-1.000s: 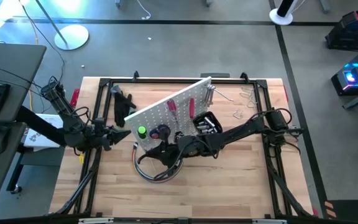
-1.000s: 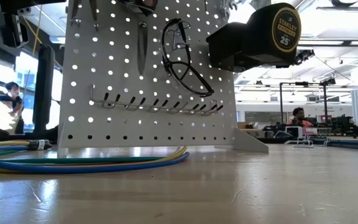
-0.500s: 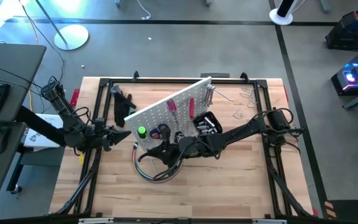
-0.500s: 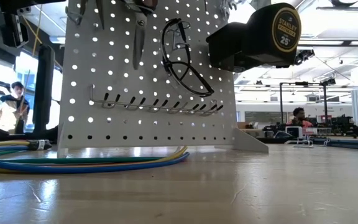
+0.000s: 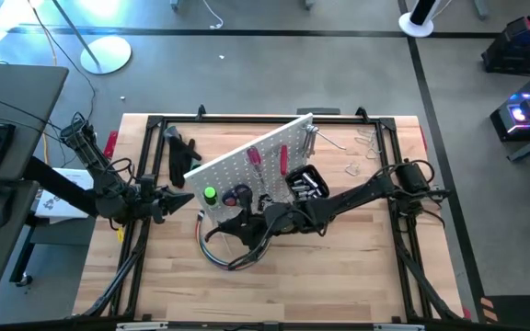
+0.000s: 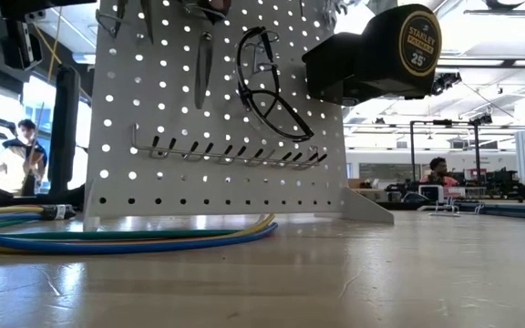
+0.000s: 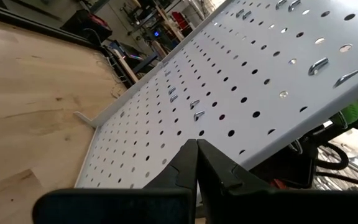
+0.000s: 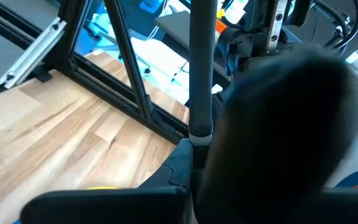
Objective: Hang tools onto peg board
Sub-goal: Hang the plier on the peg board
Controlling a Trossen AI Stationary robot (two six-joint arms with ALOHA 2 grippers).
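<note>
From above, the peg board (image 5: pixel 251 165) stands slantwise across the middle of the table (image 5: pixel 339 276), with a green handle (image 5: pixel 210 194), red handles (image 5: pixel 270 158) and a black bin (image 5: pixel 306 182) on its face. The right gripper (image 5: pixel 244 223) is tucked against the board's front near its lower left part, just over the cable bundle (image 5: pixel 233 253). The left gripper (image 5: pixel 178 199) waits just beside the board's left end. Loose wire hooks lie on the table to the right of the board, well apart from both arms.

At table height, the board fills the left half, and a thin metal tool (image 6: pixel 205 62) hangs at its upper holes. Glasses (image 6: pixel 264 84) hang beside it, and a tape measure (image 6: pixel 399 50) hangs at upper right. The cables lie along the board's foot.

The left wrist view shows that arm's jaws pressed together with nothing between them, the board's back close ahead.

The right wrist view shows a slim black tool handle (image 8: pixel 202 68) running up out of that arm's fingers (image 8: pixel 182 158), which are nearly together; it looks pinched there, though a dark blur hides most of the grip.

The risk, to my eye, is a miss at the hook. The handle is thin and gripped low, so it could swivel in the fingers and slip off the peg. A push against the board could also shove the freestanding panel back, or the arm could snag the cables beneath it.
</note>
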